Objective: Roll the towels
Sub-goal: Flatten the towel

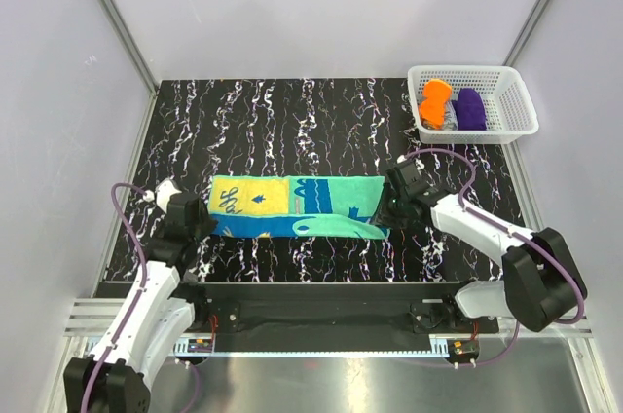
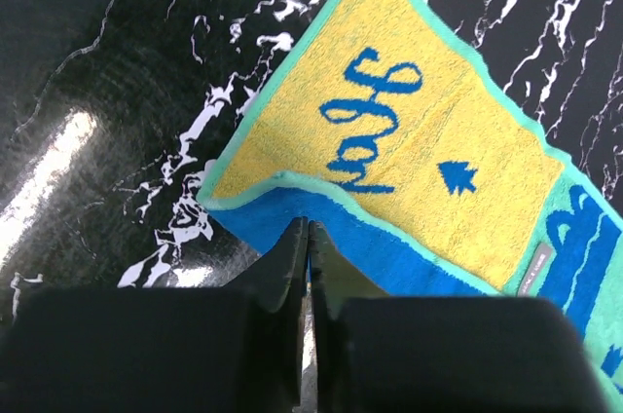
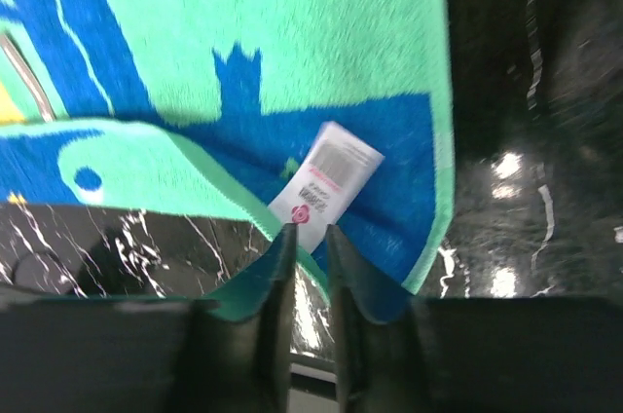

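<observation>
The teal-green, blue and yellow towel [image 1: 292, 204] lies flat along the black marbled table, folded lengthwise. My left gripper [image 1: 201, 222] is at its left end. In the left wrist view the gripper [image 2: 309, 226] is shut just above the blue near edge of the towel [image 2: 409, 131]. My right gripper [image 1: 385, 212] is at the right end. In the right wrist view it [image 3: 304, 230] is slightly open at the green-trimmed near edge of the towel [image 3: 292, 33], beside a white label [image 3: 326, 184]. The orange towel [image 1: 435, 99] sits rolled in the basket.
The white lattice basket [image 1: 523, 111] stands at the back right corner and also holds a purple roll [image 1: 471, 109]. Grey walls close in the table on the left, back and right. The arm bases and a metal rail run along the near edge.
</observation>
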You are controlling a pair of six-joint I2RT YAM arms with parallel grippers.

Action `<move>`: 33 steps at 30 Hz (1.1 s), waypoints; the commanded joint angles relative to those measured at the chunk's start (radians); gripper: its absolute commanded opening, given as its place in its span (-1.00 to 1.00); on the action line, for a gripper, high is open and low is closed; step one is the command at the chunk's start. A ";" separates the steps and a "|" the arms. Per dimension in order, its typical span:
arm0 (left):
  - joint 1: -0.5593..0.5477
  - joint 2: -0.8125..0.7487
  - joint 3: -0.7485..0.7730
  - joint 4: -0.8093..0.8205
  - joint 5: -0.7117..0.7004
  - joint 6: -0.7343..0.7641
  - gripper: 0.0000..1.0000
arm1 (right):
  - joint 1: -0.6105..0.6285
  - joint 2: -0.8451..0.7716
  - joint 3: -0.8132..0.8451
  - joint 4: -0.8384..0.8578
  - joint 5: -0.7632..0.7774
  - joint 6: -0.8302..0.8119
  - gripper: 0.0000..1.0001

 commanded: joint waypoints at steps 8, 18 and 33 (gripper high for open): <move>0.013 -0.080 -0.019 0.053 -0.019 -0.008 -1.00 | 0.219 -0.108 -0.081 -0.004 -0.018 0.019 -0.74; 0.014 -0.105 0.016 0.044 -0.075 0.003 0.04 | 0.435 -0.249 -0.211 -0.142 0.002 0.172 -0.84; 0.060 0.094 0.064 0.165 -0.030 0.047 0.54 | 0.449 -0.273 0.146 -0.428 0.464 0.082 0.64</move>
